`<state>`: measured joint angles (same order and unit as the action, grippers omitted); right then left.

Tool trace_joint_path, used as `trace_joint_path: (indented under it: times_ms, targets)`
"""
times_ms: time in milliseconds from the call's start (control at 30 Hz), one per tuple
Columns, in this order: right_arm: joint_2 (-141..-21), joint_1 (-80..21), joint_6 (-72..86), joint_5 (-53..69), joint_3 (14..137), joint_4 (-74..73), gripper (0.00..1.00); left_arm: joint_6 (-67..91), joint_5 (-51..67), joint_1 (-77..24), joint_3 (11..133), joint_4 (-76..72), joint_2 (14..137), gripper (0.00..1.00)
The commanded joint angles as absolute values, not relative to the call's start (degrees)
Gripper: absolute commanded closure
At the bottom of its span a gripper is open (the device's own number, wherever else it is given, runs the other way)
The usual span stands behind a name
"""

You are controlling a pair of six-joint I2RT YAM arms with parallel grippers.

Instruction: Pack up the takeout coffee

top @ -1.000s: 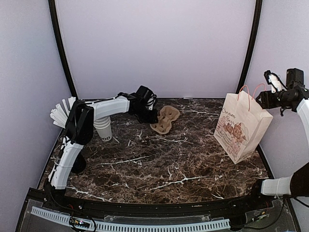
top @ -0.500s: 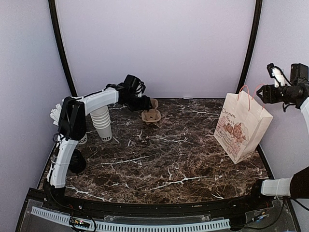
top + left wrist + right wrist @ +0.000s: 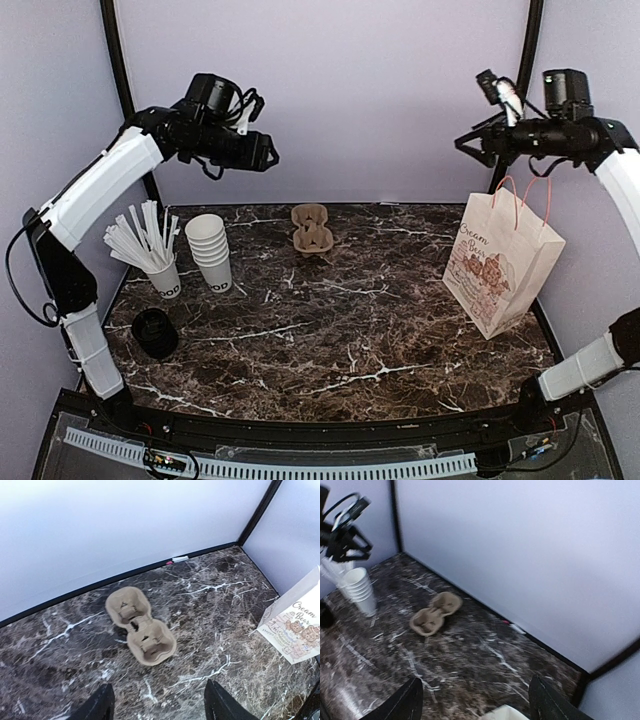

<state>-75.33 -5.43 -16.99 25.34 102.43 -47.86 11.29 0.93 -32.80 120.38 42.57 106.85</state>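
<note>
No takeout coffee is in view, the dark item being a stack of lids: the left end effector (image 3: 268, 155) hangs spread and empty high over the desk (image 3: 350, 340), with the cup carrier (image 3: 141, 626) below and ahead of it and the lids far below, back toward its base, so it should descend squarely, grip a cup beneath the rim and keep the cup upright for the bag (image 3: 500, 265) under the right end effector (image 3: 468, 143), which is likewise spread.

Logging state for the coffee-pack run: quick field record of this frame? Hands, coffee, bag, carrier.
left hand: open, empty, high at back left
right hand: open, empty, high on the right, clear of the paper bag
takeout coffee: none in view, black lids stacked near left edge
paper bag: standing, right side
cup carrier: empty, back centre
cup stack: left, beside the straw cup
</note>
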Motion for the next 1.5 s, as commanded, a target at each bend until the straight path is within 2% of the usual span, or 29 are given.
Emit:
trace_joint_path:
  times_ms: [0,67,167,300,400,467,600,833,1000,1267,1467]
  targets:
    - [-82.0,-22.4,-22.0,32.8,101.2,-51.2,0.27,6.6,-8.2,-32.3,116.7,56.8,103.7,0.42]
    - [-85.0,-29.4,-26.1,34.7,97.1,-51.6,0.3,6.1,-9.2,-32.0,116.0,60.0,103.5,0.49]
    - [-87.8,-36.9,-29.3,34.6,87.3,-45.8,0.35,6.1,-9.1,-31.2,115.0,63.0,103.5,0.5]
    - [-89.5,-40.3,-26.5,35.5,73.0,-32.0,0.39,6.2,-9.1,-30.3,115.3,65.9,105.0,0.4]
    - [-91.3,-40.8,-25.7,36.1,66.1,-25.5,0.4,7.0,-11.4,-29.8,115.1,66.9,106.2,0.39]
    - [-92.7,-40.7,-25.1,36.8,63.5,-22.9,0.4,7.1,-12.7,-29.3,114.9,67.6,106.8,0.39]
    - [-94.8,-40.8,-28.1,36.7,60.9,-22.5,0.4,7.4,-12.2,-28.8,114.0,68.1,107.3,0.45]
    - [-98.2,-41.1,-28.7,38.2,62.9,-24.4,0.41,10.1,-14.3,-28.8,111.4,70.9,108.2,0.46]
    - [-99.0,-41.6,-29.5,37.7,63.3,-25.4,0.43,10.4,-14.7,-28.8,110.8,70.9,108.2,0.6]
    - [-99.2,-41.7,-29.8,37.0,63.8,-26.3,0.45,10.0,-15.6,-28.7,111.0,71.0,108.7,0.76]
    - [-100.0,-42.0,-30.0,36.9,64.5,-27.1,0.48,9.8,-16.0,-28.7,111.0,71.7,108.9,0.94]
